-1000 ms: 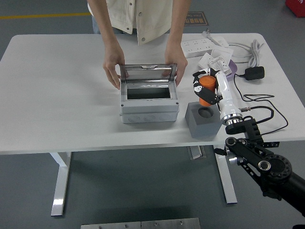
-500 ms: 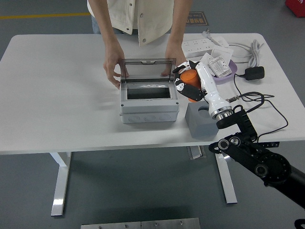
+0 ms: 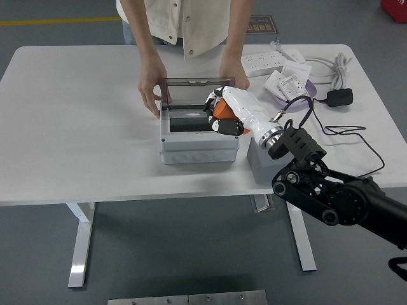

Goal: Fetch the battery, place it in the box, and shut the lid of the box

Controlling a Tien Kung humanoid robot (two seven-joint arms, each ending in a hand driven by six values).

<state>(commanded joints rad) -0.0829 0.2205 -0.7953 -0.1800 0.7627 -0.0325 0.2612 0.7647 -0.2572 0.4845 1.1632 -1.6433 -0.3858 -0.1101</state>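
My right hand point(image 3: 222, 116) is shut on the orange battery point(image 3: 222, 110) and holds it over the right part of the open grey box point(image 3: 198, 150). The box's clear lid point(image 3: 194, 88) stands upright at the back. A person at the far side steadies the box, with one hand point(image 3: 151, 92) at its left side and the other hand point(image 3: 234, 77) behind its right side. The grey holder block point(image 3: 258, 164) stands right of the box, mostly hidden behind my forearm. My left arm is out of view.
A white power strip point(image 3: 266, 61), a purple tray point(image 3: 287, 93) with small packets, a black adapter point(image 3: 338, 97) and cables lie at the table's back right. The table's near edge point(image 3: 127, 197) runs just in front of the box.
My right hand has carried the battery left from above the grey holder block to over the open box. The person's hands have stayed at the box.
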